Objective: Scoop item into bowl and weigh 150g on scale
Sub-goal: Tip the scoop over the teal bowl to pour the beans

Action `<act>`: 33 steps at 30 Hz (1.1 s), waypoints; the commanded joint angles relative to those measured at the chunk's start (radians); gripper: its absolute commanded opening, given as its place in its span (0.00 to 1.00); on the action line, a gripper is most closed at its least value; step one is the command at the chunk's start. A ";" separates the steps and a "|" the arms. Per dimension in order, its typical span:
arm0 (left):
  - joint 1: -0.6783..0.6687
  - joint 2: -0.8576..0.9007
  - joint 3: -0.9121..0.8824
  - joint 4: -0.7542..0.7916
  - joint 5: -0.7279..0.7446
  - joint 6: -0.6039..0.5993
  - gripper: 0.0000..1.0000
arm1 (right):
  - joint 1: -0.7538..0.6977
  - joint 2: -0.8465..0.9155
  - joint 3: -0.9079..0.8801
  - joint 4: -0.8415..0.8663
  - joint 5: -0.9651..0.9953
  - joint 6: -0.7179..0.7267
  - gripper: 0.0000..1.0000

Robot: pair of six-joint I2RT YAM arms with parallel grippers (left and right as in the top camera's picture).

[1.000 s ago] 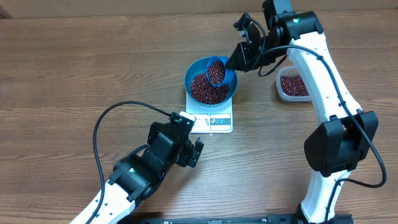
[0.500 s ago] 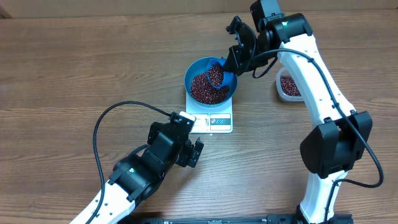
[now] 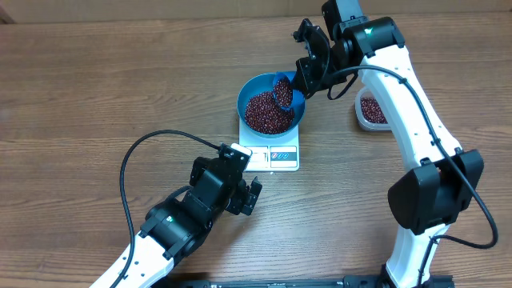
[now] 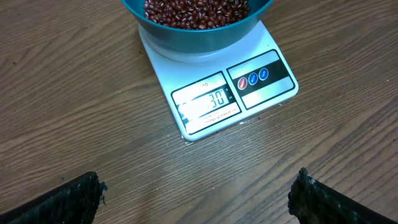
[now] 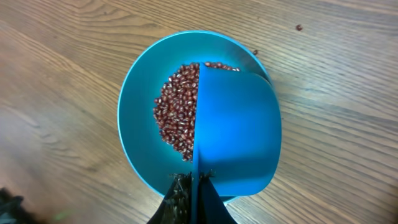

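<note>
The blue bowl stands on the white scale and holds a heap of red-brown beans. My right gripper is shut on the handle of a small blue scoop, tilted steeply over the bowl's right rim with beans in it. In the right wrist view the scoop covers the right half of the bowl and the beans. My left gripper hangs open and empty in front of the scale. The display digits are blurred.
A clear plastic tub of more beans sits to the right of the scale, partly behind the right arm. A black cable loops over the table at the left arm. A stray bean lies on the wood beyond the bowl.
My right gripper has turned the scoop steeper over the bowl. The left arm has not moved.
</note>
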 commanded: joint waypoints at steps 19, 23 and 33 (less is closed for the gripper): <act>-0.006 0.005 -0.007 0.000 -0.017 -0.018 1.00 | 0.081 -0.060 0.035 0.015 0.164 0.020 0.04; -0.006 0.005 -0.007 0.000 -0.017 -0.018 1.00 | 0.080 -0.064 0.035 0.015 0.131 0.019 0.04; -0.006 0.005 -0.007 0.000 -0.017 -0.018 0.99 | 0.064 -0.067 0.035 0.012 0.069 0.019 0.04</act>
